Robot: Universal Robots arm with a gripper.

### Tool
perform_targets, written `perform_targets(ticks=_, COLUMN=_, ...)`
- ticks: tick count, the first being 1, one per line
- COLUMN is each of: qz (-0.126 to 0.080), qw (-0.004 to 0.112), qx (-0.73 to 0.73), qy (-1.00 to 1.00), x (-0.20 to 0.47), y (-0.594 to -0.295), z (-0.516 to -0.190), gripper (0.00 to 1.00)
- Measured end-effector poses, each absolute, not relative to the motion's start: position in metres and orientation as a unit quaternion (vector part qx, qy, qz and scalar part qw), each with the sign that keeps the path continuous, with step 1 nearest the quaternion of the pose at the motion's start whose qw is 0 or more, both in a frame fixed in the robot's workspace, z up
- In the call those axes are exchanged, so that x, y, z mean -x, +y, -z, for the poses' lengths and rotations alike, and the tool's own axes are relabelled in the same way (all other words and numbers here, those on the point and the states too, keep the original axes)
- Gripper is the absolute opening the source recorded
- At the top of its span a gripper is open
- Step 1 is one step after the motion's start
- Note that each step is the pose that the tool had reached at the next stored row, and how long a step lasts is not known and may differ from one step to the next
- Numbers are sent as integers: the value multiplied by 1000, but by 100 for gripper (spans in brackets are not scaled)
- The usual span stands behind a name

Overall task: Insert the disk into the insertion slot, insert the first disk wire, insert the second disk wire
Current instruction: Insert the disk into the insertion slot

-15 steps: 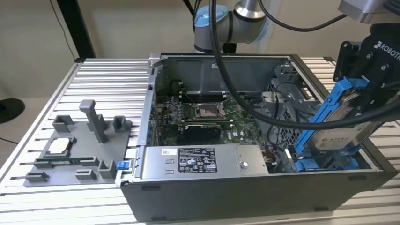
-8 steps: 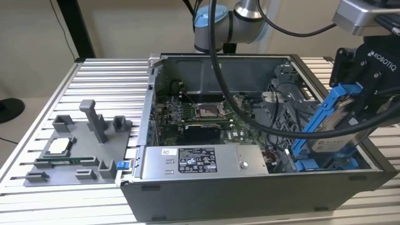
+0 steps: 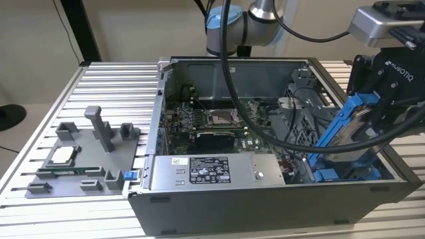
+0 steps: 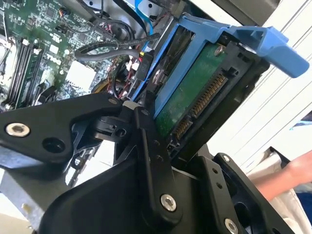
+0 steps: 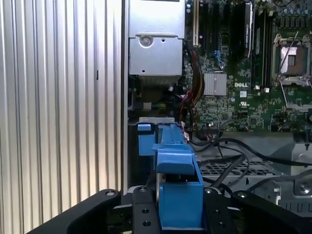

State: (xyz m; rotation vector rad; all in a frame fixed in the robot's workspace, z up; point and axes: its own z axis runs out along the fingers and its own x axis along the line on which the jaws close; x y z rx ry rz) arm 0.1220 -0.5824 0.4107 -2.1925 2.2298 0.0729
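Above the insertion slot (image 3: pixel 332 175), disk (image 3: pixel 340 127) clamped in claw (image 5: pixel 178 214), long axis steep, connectors (image 4: pixel 207 97) up.

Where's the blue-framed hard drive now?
The hard drive leans in the gripper at the exterior view's right, lower end inside the computer case, near the silver power supply.

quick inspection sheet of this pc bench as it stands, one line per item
surface: ribbed metal table carrying an open computer case
job's things: disk in its blue frame, tilted, lower end near the insertion slot, not seated
clutter: grey parts tray at the exterior view's left; power supply box inside the case
grippers: gripper shut on the disk
cables: black arm cables draped over the case; loose wires by the circuit board
surroundings: a person's hand close by
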Motion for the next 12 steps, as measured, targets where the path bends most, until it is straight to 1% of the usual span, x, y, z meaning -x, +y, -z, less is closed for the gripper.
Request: perform_targets(ticks=12, qz=-25, qw=9, qx=701, qy=713, x=-122, y=-582, z=-391, gripper=0)
